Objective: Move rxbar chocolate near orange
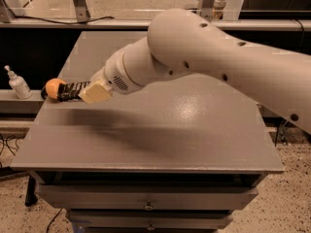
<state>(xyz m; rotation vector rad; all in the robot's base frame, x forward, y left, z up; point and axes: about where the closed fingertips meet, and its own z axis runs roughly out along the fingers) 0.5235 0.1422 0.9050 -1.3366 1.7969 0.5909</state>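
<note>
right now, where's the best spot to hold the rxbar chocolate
Its end away from the orange, coming from the middle of the table, where the hand grips it now: the rxbar chocolate is long and flat, about level, and the orange crowds its other end.

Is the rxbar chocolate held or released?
Held: the gripper, at the table's left edge, clamps the rxbar chocolate beside the orange.

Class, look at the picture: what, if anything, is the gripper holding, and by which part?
The gripper, above the table's left side, holds the rxbar chocolate by the end farthest from the orange.
</note>
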